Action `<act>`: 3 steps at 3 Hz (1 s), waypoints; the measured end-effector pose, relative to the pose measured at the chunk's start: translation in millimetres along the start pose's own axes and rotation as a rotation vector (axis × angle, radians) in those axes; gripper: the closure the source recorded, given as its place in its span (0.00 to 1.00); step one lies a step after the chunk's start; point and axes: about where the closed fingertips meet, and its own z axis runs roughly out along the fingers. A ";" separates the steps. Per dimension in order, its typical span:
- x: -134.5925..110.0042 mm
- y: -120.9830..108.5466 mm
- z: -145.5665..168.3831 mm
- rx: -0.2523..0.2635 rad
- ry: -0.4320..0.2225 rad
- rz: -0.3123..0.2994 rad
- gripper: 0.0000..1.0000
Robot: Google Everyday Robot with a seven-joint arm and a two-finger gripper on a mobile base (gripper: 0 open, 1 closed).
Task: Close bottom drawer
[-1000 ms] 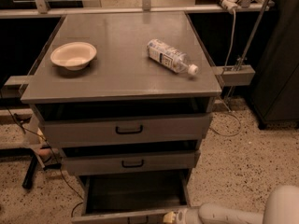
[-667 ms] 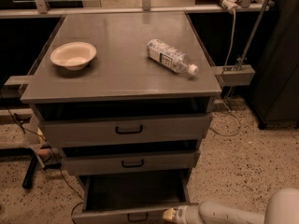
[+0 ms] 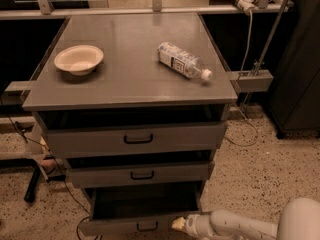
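Observation:
The bottom drawer [image 3: 125,226] is the lowest and narrowest of three grey drawers. It stands pulled out, its dark boxy interior [image 3: 145,200] showing and its small black loop handle [image 3: 147,226] at the frame's bottom edge. My gripper [image 3: 179,224], on a white arm coming from the lower right, sits against the right end of the drawer's front panel. Its tip touches or nearly touches the panel.
The mid-width drawer [image 3: 140,174] and the widest drawer [image 3: 135,139] sit slightly out above it. On the cabinet top [image 3: 130,79] are a white bowl [image 3: 78,59] and a lying plastic bottle [image 3: 184,61]. Cables run on the speckled floor at left. A dark cabinet [image 3: 300,84] stands right.
My gripper has moved forward against the drawer's front panel. The bottom drawer looks pushed in a little.

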 end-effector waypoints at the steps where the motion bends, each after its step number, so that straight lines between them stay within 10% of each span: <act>1: 0.0 0.1 0.2 0.000 0.000 0.000 1.00; 3: -24.0 -5.0 29.9 -0.051 -0.071 0.117 1.00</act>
